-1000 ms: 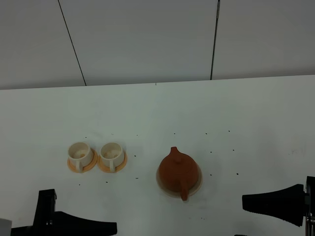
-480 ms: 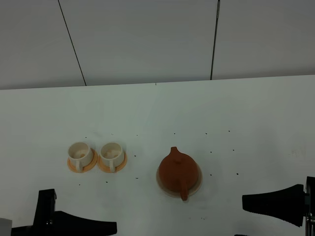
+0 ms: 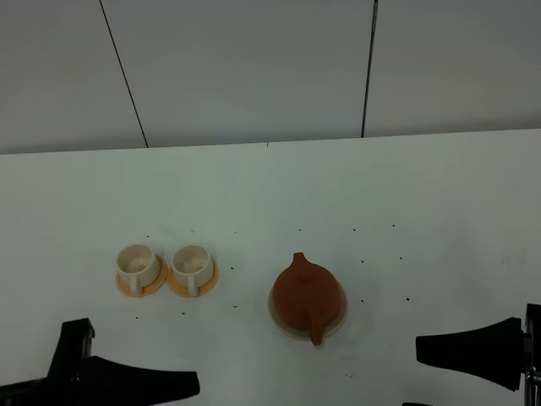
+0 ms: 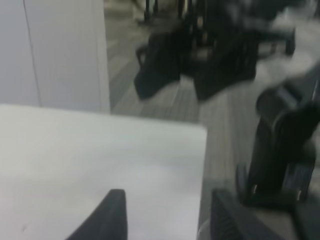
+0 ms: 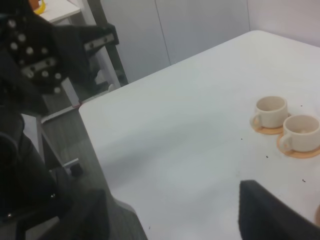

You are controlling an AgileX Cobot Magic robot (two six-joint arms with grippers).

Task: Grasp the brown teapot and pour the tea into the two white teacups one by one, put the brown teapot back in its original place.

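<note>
Right of centre on the white bench (image 3: 406, 194), toward the near edge, the brown teapot (image 3: 306, 294) sits upright on its beige coaster (image 3: 338, 320). Lid on, spout pointing far, loop handle pointing near. Left of it and well apart, the left teacup (image 3: 137, 263) and right teacup (image 3: 192, 265) stand side by side on orange saucers (image 3: 123, 286), both upright. The left tool (image 3: 190, 386) hangs at the near-left edge, the right tool (image 3: 423, 348) at the near-right. Both wrist views show the fingers spread wide with nothing between them, and neither tool touches anything. Judgement: the step in hand is the reach for the pot, nothing yet poured. The right tool lies closer to the handle and looks the natural choice. Come in low from the near side, line the fingers across the loop and close only once the handle is fully between them, since a nudge could slide pot and coaster together. Lift straight up and level so the coaster is left behind to mark the return spot. The spout points side-on to the cups, so the pot will need turning leftward before tipping. Tip slowly, as the lid looks loose-fitting. Keep the left tool back from the saucers.
</note>
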